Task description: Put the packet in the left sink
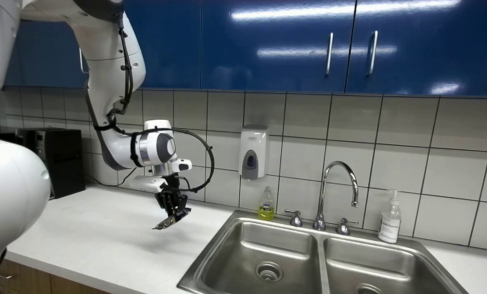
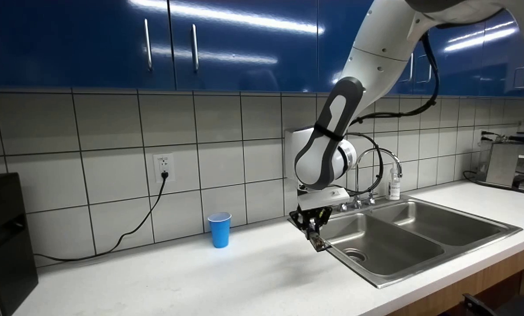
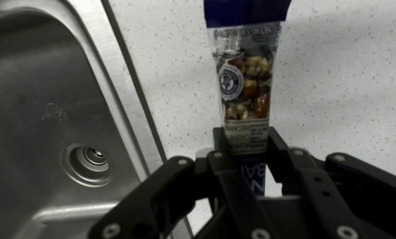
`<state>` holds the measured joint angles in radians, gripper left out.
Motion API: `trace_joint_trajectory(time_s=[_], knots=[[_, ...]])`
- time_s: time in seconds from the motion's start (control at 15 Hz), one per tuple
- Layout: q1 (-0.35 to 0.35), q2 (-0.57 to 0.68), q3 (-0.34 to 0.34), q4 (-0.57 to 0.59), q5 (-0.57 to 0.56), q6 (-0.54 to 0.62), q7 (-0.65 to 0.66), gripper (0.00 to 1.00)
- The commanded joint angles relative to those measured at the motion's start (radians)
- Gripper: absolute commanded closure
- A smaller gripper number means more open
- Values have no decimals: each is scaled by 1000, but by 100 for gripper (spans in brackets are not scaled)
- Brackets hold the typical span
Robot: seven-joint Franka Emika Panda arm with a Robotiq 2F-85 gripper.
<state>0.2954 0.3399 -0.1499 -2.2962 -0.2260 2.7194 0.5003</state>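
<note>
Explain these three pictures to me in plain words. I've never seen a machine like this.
The white machine is a robot arm. At its lower end is a black gripper, shut on a packet with nuts visible through its clear part.

Two pictures come from cameras outside the robot, looking from different places. The third comes from a camera on the wrist, looking past the gripper.

The packet hangs above the white counter, beside the left sink, not yet over it. In an exterior view, a blue cup stands on the counter. In an exterior view, a bottle of yellow liquid and a pump bottle stand along the back of the double sink, either side of the faucet.
</note>
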Motion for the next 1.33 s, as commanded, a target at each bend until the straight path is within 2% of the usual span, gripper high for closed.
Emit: trace_joint_trajectory(time_s=[0.0, 0.4, 0.8, 1.27], knots=[[-70, -84, 44, -84, 4, 21, -145, 92], [-150, -138, 38, -143, 19, 22, -238, 92], [-272, -172, 6, -175, 25, 18, -315, 92], [-425, -132, -33, -110, 95, -1, -483, 92]])
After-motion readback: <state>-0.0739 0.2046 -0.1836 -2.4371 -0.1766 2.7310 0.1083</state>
